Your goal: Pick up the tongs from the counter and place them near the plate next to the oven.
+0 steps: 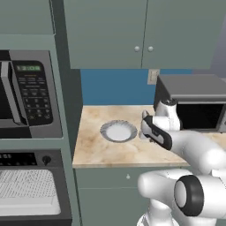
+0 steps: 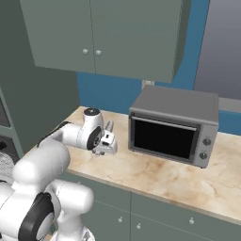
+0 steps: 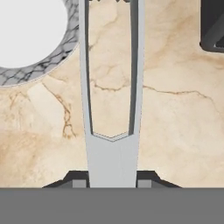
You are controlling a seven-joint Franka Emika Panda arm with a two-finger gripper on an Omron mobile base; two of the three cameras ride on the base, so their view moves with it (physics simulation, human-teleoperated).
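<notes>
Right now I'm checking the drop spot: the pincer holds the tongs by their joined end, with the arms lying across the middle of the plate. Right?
Not quite. The pincer does grip the tongs by their joined end, but the hand view shows the arms beside the plate, over bare counter, not across its middle.

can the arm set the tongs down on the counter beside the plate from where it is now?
Probably yes. The gripper is shut on the tongs, right beside the plate. The counter under them is bare, and the toaster oven stands off to the other side.
</notes>
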